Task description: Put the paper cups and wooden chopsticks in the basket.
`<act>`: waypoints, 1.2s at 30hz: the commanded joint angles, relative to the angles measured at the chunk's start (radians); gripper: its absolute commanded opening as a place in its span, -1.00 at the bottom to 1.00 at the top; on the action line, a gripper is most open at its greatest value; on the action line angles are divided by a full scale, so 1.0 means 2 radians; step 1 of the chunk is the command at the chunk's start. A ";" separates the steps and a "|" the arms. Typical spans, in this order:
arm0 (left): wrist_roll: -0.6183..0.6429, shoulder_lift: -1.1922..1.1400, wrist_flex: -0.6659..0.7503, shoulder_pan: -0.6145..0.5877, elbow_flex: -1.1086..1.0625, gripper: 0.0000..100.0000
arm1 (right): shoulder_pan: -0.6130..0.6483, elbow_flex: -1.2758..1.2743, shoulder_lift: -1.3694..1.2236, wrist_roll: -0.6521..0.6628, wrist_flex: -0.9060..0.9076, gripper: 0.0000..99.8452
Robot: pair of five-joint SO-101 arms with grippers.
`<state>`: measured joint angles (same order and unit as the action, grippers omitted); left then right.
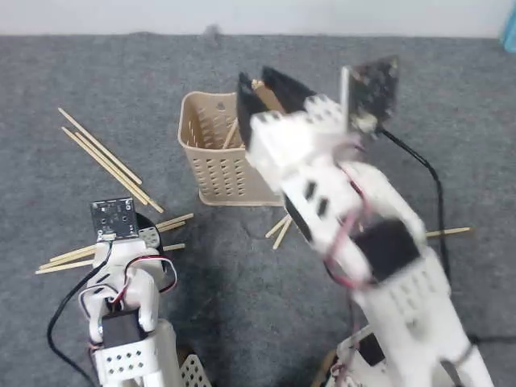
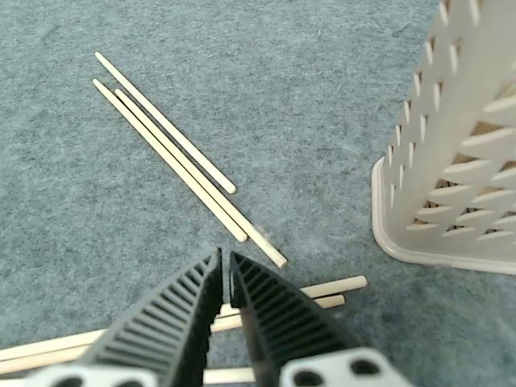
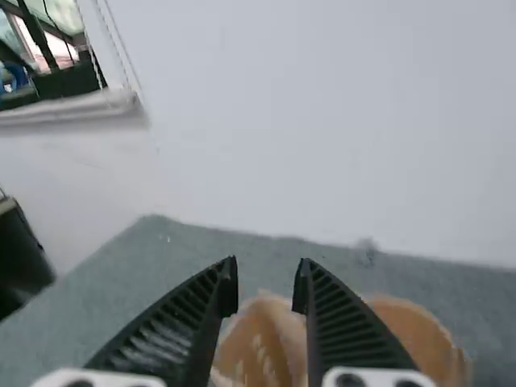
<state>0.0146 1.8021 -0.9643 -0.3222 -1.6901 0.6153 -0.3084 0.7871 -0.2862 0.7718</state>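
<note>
Right gripper [image 3: 266, 274] sits over the basket [image 1: 222, 165], fingers apart, probably for a drop; left gripper [image 2: 225, 256] has its fingers together near the chopsticks [image 2: 173, 149].

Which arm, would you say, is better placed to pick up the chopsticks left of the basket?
Left, likely: the left gripper hangs low over those chopsticks; the right gripper sits high above the basket.

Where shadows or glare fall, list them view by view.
High view: soft, even light, no glare; the right arm leaves a faint dark patch on the grey carpet below the basket. Left wrist view: the chopsticks cast only thin, weak shadows. Right wrist view: the white wall is bright, without hard shadows.
</note>
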 commanded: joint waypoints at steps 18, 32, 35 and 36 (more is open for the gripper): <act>0.001 0.004 0.015 -0.003 0.002 -0.97 | -0.217 -0.163 -0.015 0.116 0.216 -0.76; 0.001 0.004 0.014 -0.004 0.002 -0.97 | -0.253 -0.258 -0.242 0.165 -0.069 -0.76; 0.001 0.004 0.014 -0.003 0.002 -0.97 | -0.252 -0.230 -0.283 0.173 -0.082 -0.76; 0.001 0.004 0.014 -0.003 0.002 -0.97 | -0.251 -0.218 -0.296 0.173 -0.082 -0.76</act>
<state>0.0146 1.8021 -0.9643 -0.3222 -1.6901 0.1243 -0.8378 0.2302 0.0361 0.6414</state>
